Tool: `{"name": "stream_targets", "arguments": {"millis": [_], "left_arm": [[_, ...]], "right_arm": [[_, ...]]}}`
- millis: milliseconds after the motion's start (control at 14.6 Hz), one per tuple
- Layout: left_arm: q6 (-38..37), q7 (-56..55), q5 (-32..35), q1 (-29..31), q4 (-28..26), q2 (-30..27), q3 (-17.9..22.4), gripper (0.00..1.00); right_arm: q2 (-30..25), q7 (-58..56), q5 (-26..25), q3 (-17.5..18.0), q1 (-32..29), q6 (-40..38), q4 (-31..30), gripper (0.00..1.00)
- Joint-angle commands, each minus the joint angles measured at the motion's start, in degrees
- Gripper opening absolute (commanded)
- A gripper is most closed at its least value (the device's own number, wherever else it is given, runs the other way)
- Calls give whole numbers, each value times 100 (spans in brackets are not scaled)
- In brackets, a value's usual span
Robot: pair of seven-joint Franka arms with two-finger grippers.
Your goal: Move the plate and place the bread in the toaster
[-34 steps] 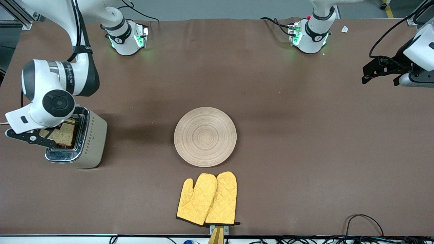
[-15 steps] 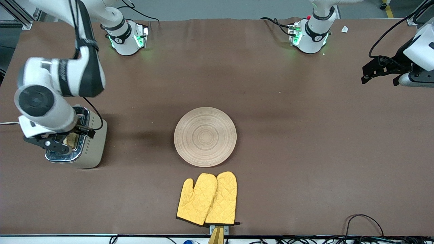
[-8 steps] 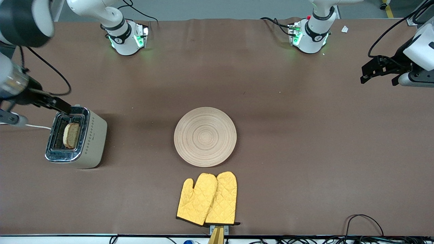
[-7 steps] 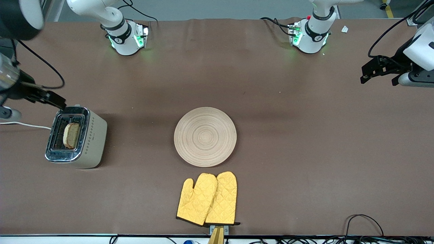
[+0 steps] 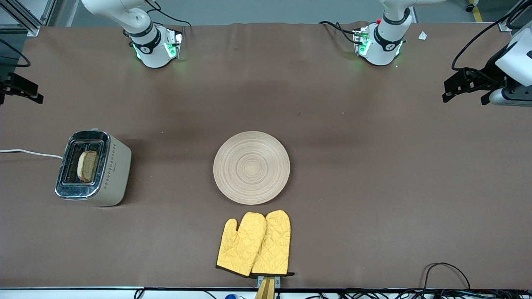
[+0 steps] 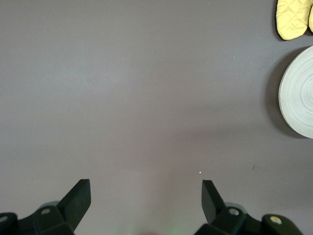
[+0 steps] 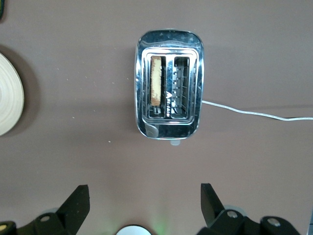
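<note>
Brown matting covers the whole worktop [image 5: 374,187], with both arm bases along its edge farthest from the front camera. At about nine o'clock on that surface, toward the right arm's end, stands the toaster [image 5: 93,168], white cord [image 5: 29,153] trailing off the edge. The bread [image 5: 87,165] sits upright in one of its two slots — the one nearer the plate — with its top edge showing above the chrome. The plate [image 5: 251,167] lies flat and bare at the centre, and a pair of yellow oven mitts [image 5: 254,243] rests at six o'clock, just beside the plate's rim and nearer the front camera.

The right gripper [image 7: 142,203] hangs high above the toaster's end of the worktop, fingers spread wide with nothing between them. The left gripper [image 6: 145,200] waits over bare matting at three o'clock, fingers equally wide apart and empty.

Judging by how things lie, the bread step looks done — the slice is seated and released. Whether the plate is already where it should be cannot be told. If it is not, the next move calls for a pinch on its thin, low rim, which will need a shallow approach angle.
</note>
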Motion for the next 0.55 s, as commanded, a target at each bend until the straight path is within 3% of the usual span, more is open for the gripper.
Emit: {"name": "stream_targets", "arguments": {"millis": [0,481], "left_arm": [[-82,24,22,38,69,-57,-13,100],[-91,-12,31,29,122,-57,-13,100]], "right_arm": [[-241,-102,-178,1090,-989,-47,-162,100],[-242,74,-178,1162,-947,-99,-197,100]]}}
